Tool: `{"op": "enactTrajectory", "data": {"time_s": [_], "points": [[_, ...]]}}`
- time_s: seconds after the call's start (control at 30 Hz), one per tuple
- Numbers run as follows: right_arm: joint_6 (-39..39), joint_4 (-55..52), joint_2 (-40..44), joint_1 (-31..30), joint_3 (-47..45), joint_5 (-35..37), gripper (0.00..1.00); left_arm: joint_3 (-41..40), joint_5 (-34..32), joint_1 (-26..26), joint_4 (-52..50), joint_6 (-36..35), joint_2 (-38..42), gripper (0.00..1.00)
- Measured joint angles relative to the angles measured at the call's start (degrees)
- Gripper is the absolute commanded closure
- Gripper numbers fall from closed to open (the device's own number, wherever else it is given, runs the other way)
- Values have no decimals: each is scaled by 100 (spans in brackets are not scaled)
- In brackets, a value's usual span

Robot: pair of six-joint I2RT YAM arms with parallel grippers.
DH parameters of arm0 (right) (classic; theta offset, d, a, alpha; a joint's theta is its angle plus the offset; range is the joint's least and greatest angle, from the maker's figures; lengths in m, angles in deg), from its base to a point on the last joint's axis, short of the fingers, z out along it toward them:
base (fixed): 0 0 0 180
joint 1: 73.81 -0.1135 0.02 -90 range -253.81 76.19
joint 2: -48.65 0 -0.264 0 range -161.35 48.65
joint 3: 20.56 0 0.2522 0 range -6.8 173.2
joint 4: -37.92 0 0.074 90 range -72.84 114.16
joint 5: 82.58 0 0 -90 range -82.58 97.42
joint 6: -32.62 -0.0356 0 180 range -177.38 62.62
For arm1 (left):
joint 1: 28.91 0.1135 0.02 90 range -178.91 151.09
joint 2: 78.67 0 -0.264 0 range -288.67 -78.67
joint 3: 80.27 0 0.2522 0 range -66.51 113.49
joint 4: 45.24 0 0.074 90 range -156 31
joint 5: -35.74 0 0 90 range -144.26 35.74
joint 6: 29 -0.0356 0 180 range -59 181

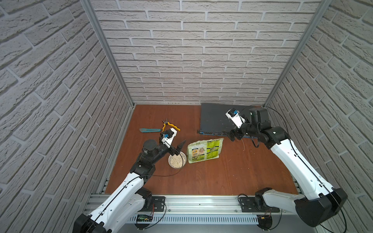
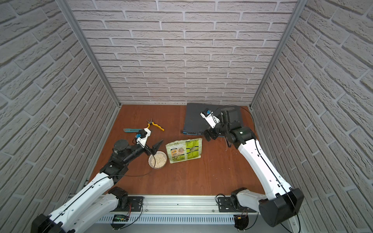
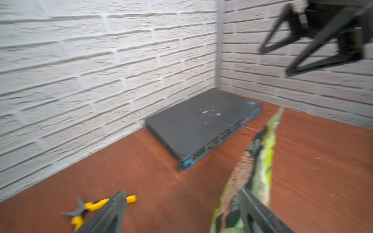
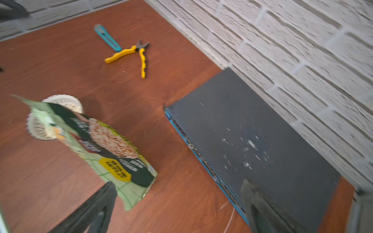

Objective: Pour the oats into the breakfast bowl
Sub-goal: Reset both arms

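Oats in the bowl; pouch standing free, both grippers clear.
Left gripper hovers over the breakfast bowl, jaws wide apart and empty; the oats lie heaped inside. Just beside the bowl the pouch sits leaning on the table, and neither arm holds it. Right gripper hangs off the pouch's far corner, jaws likewise apart. Risks, by my reckoning: the unsupported pouch tips and spills, or the left arm's cable drags the bowl rim on retreat. Behind: teal knife, yellow pliers, dark switch box; none obstruct.
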Motion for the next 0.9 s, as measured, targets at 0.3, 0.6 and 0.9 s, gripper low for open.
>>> {"op": "enactTrajectory", "data": {"time_s": [0.3, 0.6, 0.9], "points": [[-1744, 1790, 1029, 802, -2660, 1759, 1, 4, -2785, 557, -844, 839, 129, 2], [-2201, 4350, 529, 1268, -4411, 2356, 1, -315, -3856, 1287, -1095, 1587, -114, 2], [-2192, 7259, -920, 1602, -5123, 1947, 1, -675, -3751, 1703, -426, 1582, -573, 2]]}}
